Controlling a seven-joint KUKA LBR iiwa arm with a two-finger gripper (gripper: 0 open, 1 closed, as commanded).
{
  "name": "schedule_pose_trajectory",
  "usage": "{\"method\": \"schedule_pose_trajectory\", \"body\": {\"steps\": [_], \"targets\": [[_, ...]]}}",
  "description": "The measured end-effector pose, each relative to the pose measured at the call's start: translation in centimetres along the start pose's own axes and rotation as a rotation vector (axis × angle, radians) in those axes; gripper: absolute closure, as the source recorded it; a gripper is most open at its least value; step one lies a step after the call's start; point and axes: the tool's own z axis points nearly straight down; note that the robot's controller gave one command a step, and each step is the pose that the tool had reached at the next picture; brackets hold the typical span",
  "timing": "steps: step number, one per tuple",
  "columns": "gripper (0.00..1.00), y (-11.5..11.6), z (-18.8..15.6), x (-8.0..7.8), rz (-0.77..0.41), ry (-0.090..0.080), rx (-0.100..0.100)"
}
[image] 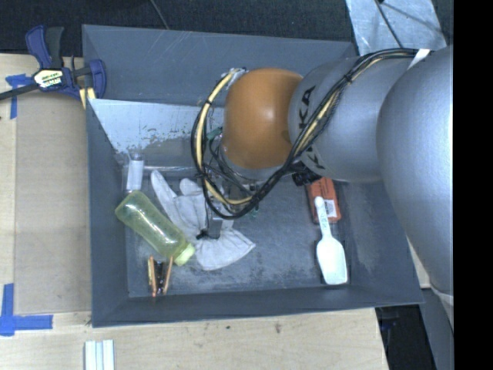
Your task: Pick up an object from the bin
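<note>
White crumpled cloth mid-bin: gripper down on it, can't tell whether it's open or closed. Yellow-green bottle just beside, view-left. White spatula well apart, view-right.

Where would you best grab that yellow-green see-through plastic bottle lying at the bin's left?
Probably across the middle of the yellow-green plastic bottle, coming straight down from above. It lies on its side, slanted, so its long rounded flanks give the narrowest span. The crumpled white cloth lies close along one flank.
</note>
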Motion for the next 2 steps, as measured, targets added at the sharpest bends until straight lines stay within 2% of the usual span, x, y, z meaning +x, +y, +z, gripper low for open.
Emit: {"method": "schedule_pose_trajectory", "body": {"steps": [1,2], "targets": [[0.00,-0.6,0.8,1.2,0.109,0.001,0.001],[0.00,-0.6,2.8,1.0,0.214,0.002,0.001]]}}
